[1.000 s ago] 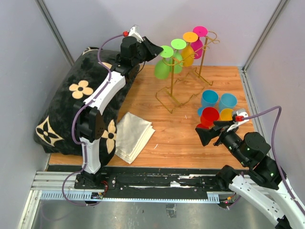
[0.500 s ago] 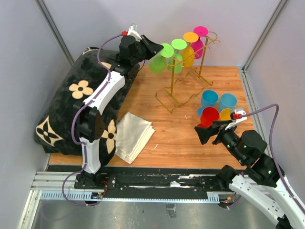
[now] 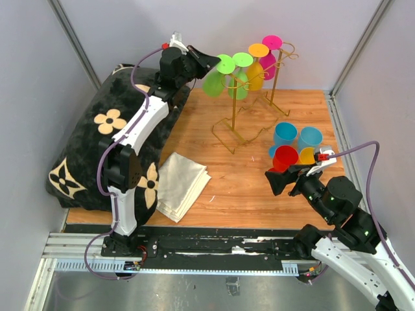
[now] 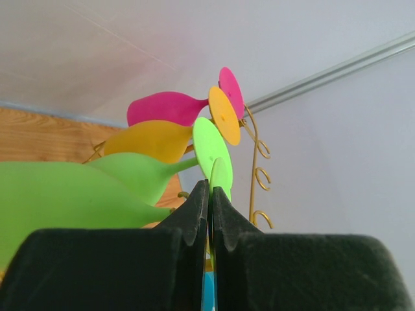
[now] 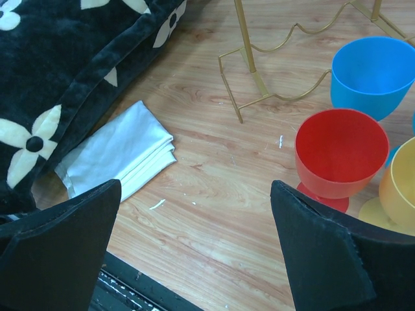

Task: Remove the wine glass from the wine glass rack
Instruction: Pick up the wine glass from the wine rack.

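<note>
Upper centre, the left pincer is clamping the wine glass foot. The right pincer is standing apart

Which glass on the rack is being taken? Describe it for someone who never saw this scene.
At the far side of the wooden table stands a gold wire rack with four coloured glasses hanging in a row. The one meant is the green glass at the left end, the only one whose foot the left claw pinches.
</note>
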### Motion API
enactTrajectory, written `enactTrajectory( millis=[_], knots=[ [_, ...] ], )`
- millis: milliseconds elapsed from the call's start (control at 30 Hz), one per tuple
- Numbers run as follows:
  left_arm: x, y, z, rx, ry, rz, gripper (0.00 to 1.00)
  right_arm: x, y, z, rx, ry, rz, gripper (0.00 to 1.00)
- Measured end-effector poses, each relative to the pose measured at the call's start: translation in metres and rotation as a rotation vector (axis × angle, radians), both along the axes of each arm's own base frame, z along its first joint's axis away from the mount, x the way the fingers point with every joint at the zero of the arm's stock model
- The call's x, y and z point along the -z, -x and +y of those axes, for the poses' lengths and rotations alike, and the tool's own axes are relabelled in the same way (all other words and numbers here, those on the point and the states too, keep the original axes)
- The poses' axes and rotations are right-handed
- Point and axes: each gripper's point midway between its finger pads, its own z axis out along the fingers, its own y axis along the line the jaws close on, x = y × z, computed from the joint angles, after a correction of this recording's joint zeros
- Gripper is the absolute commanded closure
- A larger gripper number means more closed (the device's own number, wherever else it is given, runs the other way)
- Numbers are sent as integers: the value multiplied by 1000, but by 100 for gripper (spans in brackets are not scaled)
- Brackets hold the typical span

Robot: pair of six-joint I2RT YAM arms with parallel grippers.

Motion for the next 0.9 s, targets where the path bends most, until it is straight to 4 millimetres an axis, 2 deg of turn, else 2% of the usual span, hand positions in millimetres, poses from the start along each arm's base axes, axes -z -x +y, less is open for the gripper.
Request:
enactTrajectory(
  millis=[433,700,900],
  knots=[
    [-5,-7,10,-33,24,3,100,2,-1,-5,31,-6,10,2],
    [-18,-11,21,-10,89,-15,100,2,0,-7,41,-17,18,2],
    [-14,-14,20,11,116,-4,99,5,-1,-9,57,-12,27,1]
  ],
)
